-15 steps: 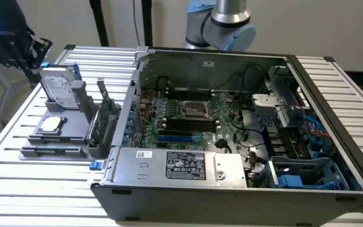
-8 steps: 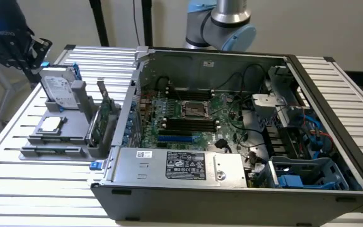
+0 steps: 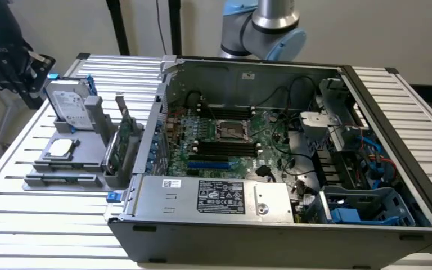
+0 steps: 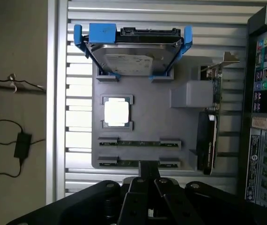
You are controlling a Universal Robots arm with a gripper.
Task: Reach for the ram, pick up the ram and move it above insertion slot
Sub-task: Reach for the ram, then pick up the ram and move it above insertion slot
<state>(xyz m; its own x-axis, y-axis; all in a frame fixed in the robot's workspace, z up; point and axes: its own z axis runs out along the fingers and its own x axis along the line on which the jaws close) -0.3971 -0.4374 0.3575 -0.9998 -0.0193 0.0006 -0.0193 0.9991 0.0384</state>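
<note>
Black gripper [image 4: 148, 168] shut, empty as I see it, over grey moulded tray [image 4: 161, 123], thin green ram [image 4: 138, 141] flat in its clips, silver hard drive [image 4: 133, 58], shiny square chip [image 4: 116, 112], upright card [image 4: 209, 140] beside.

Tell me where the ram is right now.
The ram lies flat along the near edge of the gray holder, on the exterior view's left of the computer case, just past the processor.

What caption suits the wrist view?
Shut black hand poised over a thin green ram stick in a grey plastic tray.
</note>
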